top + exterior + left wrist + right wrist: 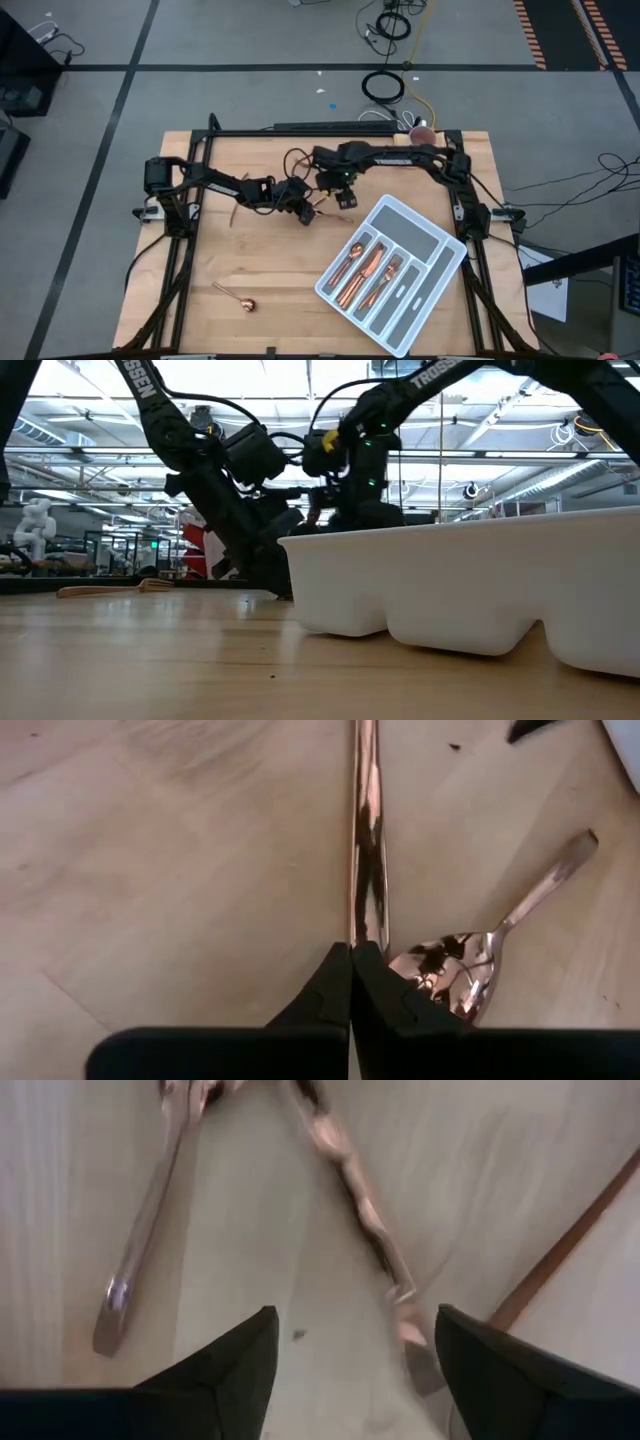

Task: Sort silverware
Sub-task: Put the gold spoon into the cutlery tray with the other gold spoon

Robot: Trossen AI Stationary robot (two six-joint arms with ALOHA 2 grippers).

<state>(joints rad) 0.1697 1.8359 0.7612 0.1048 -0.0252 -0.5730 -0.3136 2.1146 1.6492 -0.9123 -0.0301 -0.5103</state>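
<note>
My left gripper is shut on a long copper piece of silverware near the table's middle. A copper spoon lies on the wood right beside its fingers. My right gripper hovers open just to the right of it, pointing down. Below its fingers are the same two copper pieces. The grey-white divided tray sits at the right, with several copper pieces lying in its compartments. A lone spoon rests near the front left. My left gripper pinches the near end of the long copper piece between its two shut fingertips. The fingers slant down from the table's left and lie along the piece, which runs straight on ahead of them. Whether its far end rests on the wood, I cannot tell.
The tray's tall white wall fills the right of the low view. Both arms crowd together over the table's middle, and cables lie on the floor beyond the far edge. Bare wood lies between the lone spoon and the tray.
</note>
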